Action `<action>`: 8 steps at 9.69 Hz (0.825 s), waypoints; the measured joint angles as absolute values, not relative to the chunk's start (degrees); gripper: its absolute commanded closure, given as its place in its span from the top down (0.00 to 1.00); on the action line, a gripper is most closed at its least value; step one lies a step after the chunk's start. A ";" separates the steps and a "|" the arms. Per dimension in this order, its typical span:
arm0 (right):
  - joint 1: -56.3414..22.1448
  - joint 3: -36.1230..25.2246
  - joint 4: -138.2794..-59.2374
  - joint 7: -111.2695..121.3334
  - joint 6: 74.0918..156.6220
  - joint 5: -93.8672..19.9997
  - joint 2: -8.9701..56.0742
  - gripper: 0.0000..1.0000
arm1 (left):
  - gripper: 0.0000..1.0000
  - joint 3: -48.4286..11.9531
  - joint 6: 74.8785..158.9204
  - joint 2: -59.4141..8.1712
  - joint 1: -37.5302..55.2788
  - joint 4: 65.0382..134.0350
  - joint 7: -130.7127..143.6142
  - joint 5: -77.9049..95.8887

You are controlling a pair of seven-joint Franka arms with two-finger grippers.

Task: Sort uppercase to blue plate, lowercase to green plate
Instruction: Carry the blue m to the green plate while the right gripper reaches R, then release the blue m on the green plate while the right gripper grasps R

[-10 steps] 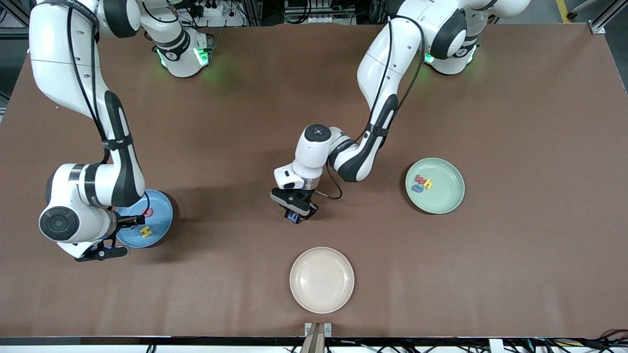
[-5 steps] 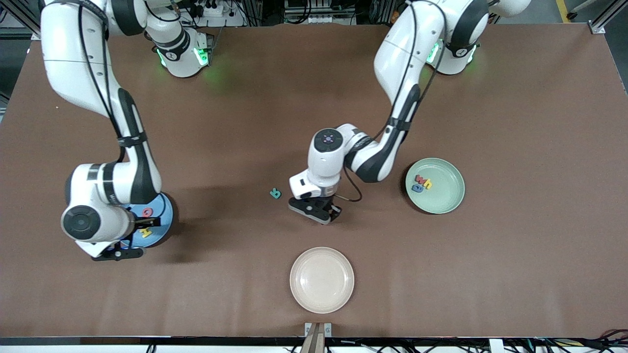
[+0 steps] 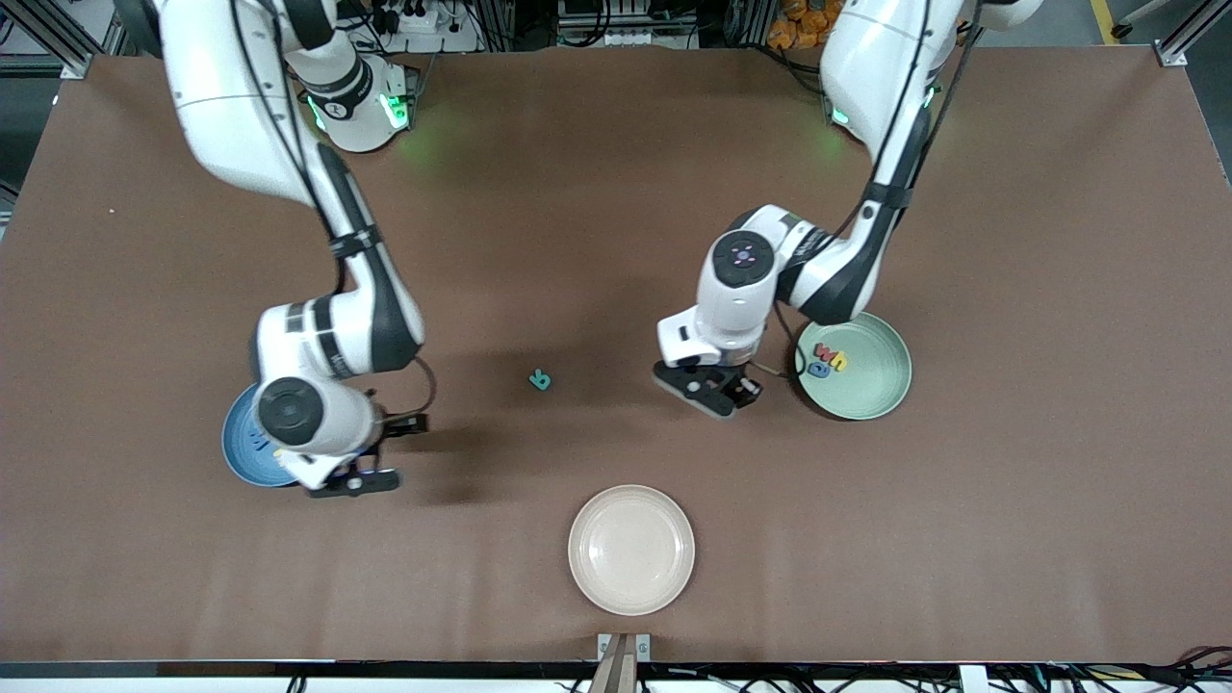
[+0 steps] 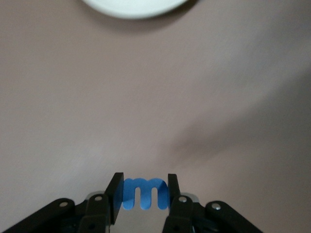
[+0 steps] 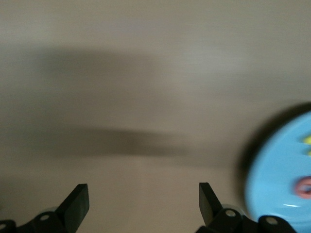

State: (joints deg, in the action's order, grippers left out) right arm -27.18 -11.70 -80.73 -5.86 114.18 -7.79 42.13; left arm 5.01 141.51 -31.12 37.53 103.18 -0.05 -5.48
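Note:
A rounded blue lowercase m [image 4: 145, 192] hangs between the fingers of my left gripper [image 4: 144, 192], which is shut on it. That left gripper [image 3: 720, 390] hovers over the table just beside the green plate [image 3: 887, 377]. The plate holds a red w [image 3: 825, 351], a yellow h [image 3: 839, 362] and a blue a [image 3: 818, 369]. A teal uppercase R [image 3: 540, 380] lies alone on the table mid-way between the arms. My right gripper [image 3: 385, 450] is open and empty beside the blue plate [image 3: 236, 450], which its arm partly hides. In the right wrist view the blue plate [image 5: 279, 184] carries a red Q [image 5: 306, 187].
A cream plate [image 3: 630, 549] sits nearer the front camera than the teal R, and its rim [image 4: 133, 7] shows in the left wrist view. Brown table cloth surrounds everything.
My left arm has carried the blue m toward the green plate, uncovering the teal R. My right arm has swung off the blue plate toward the table's middle, still open.

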 measured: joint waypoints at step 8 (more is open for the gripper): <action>-39.49 -7.92 -87.90 9.47 129.73 -10.31 42.27 1.00 | 0.00 4.92 151.64 -18.61 18.73 128.54 -44.09 11.12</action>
